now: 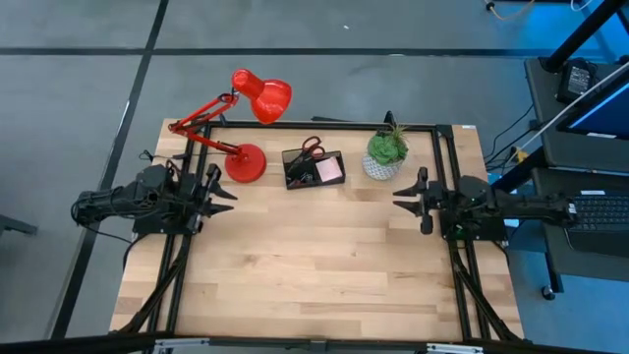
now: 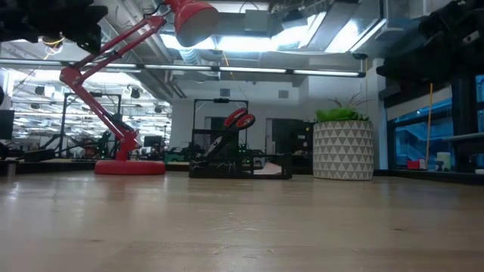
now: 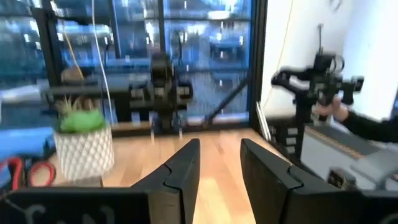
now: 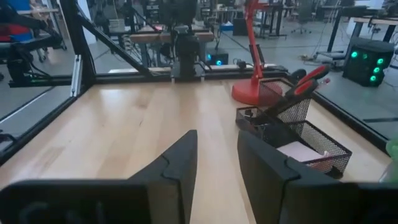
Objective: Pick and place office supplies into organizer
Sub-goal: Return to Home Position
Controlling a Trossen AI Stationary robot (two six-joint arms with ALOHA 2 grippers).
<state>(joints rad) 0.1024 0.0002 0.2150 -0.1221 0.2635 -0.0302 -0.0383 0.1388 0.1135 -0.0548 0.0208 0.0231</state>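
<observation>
Every supply that shows is in the organizer, which stands at the far edge of the surface, between the red lamp and the potted plant. The red-handled scissors stand upright in its taller section, and the pink sticky-note pad lies in the low compartment beside them. I see no loose item on the wood, so I judge that the placing is finished and the step in hand is bringing the arms to their rest pose.

The left gripper hangs at the left side of the surface, near the red lamp, with its fingers parted and nothing between them. The right gripper hangs at the right side, near the potted plant, also released and empty. Both are well apart from the organizer.

The next move calls only for folding each arm back on its own side, keeping away from the red lamp and the potted plant. No grasp is needed.
</observation>
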